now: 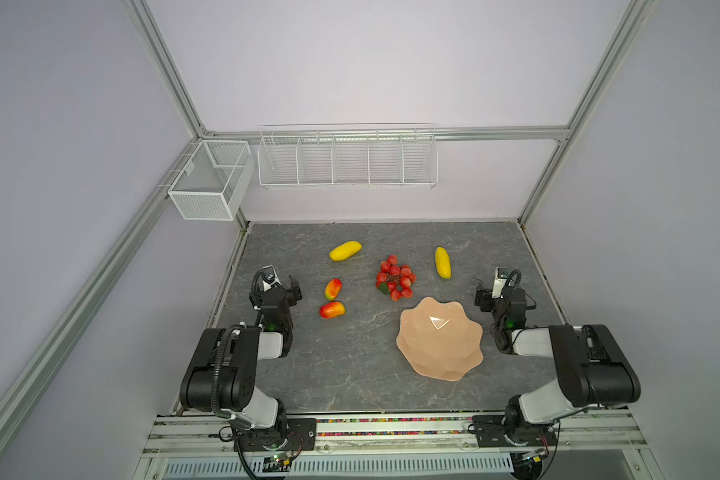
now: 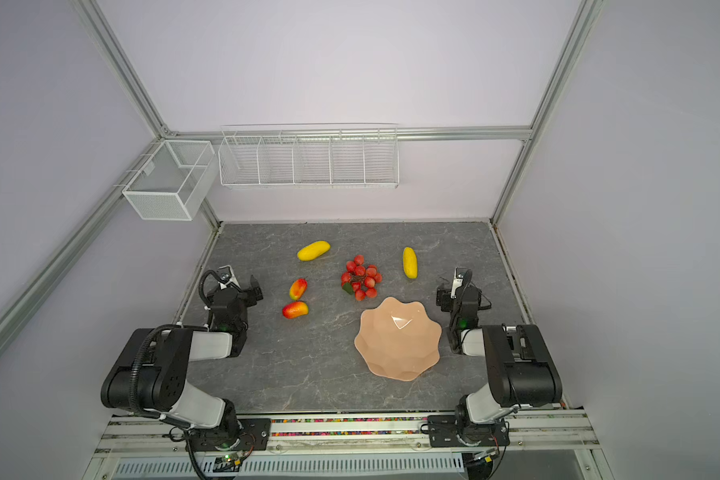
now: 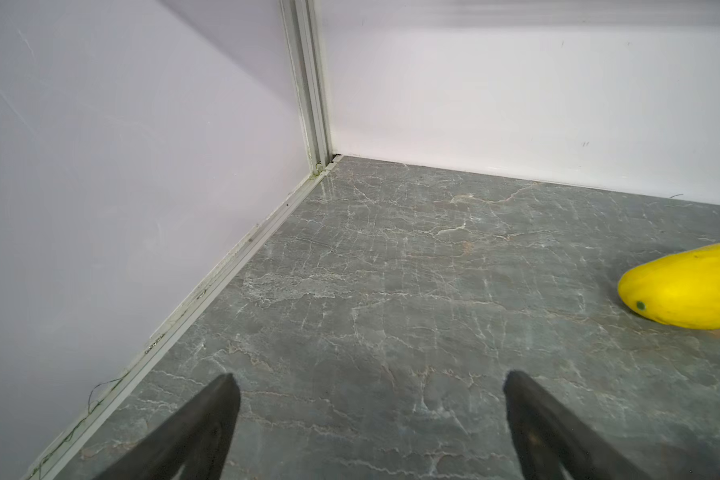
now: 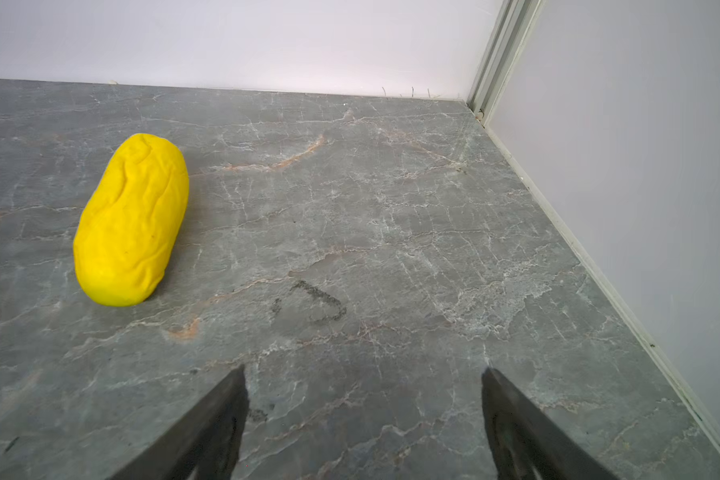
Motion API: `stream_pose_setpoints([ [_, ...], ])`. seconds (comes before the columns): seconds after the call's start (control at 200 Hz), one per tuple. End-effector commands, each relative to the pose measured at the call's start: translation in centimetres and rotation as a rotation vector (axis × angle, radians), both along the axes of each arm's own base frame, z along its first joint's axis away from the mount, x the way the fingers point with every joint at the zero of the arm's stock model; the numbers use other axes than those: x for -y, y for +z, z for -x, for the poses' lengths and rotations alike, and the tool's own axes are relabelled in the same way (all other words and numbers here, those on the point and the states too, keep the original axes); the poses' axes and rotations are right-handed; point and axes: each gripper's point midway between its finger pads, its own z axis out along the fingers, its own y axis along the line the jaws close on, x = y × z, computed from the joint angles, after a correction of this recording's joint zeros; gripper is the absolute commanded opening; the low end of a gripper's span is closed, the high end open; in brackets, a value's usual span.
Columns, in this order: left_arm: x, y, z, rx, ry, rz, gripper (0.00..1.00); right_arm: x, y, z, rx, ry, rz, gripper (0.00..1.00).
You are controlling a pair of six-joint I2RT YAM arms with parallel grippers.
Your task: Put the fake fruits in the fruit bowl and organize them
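The peach-pink fruit bowl (image 1: 416,357) (image 2: 375,353) sits empty, right of the table's centre. Five fake fruits lie on the grey table behind and left of it. They are a yellow fruit (image 1: 345,250) (image 3: 686,291) at the back left, another yellow fruit (image 1: 442,262) (image 4: 132,220) at the back right, a red berry bunch (image 1: 395,277) just behind the bowl, and two mango-like fruits (image 1: 333,289) (image 1: 332,309) at the left. My left gripper (image 1: 283,286) (image 3: 371,378) is open and empty beside the mangoes. My right gripper (image 1: 490,294) (image 4: 364,372) is open and empty beside the bowl.
A white mesh basket (image 1: 208,178) and a long white wire rack (image 1: 348,160) hang on the walls above the table's back. Side walls with aluminium rails (image 3: 208,291) (image 4: 599,266) run close to each gripper.
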Motion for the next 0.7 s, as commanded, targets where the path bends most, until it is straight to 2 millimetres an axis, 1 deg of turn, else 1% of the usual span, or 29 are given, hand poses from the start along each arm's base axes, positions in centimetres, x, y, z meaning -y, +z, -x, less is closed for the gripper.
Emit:
stream_pose_setpoints([
  [0.0, -0.2, -0.2, -0.1, 0.001, 0.014, 0.014, 0.99, 0.1, 1.0, -0.2, 0.039, -0.014, -0.006, 0.89],
  [0.405, -0.2, -0.2, -0.1, 0.003, 0.014, 0.014, 0.99, 0.1, 1.0, -0.1, 0.04, -0.014, -0.006, 0.89],
  [0.46, -0.6, -0.1, 0.2, 0.012, 0.038, 0.017, 0.99, 0.1, 1.3, 0.0, 0.052, -0.017, -0.002, 0.89],
  [0.525, -1.0, 0.9, 0.8, 0.05, 0.06, 0.022, 0.99, 0.1, 2.2, 0.2, 0.056, -0.019, 0.0, 0.89],
  [0.58, -0.6, 2.4, 1.4, 0.06, 0.049, 0.006, 1.0, 0.3, 3.5, 0.6, 0.062, -0.038, 0.012, 0.88],
  [0.65, 0.8, 5.0, 1.9, 0.056, 0.019, -0.043, 1.0, 0.3, 5.7, 1.3, 0.062, -0.065, 0.034, 0.88],
  [0.695, 2.0, 6.7, 1.8, 0.039, -0.006, -0.022, 1.0, -0.3, 6.9, 1.6, 0.039, -0.056, 0.029, 0.88],
])
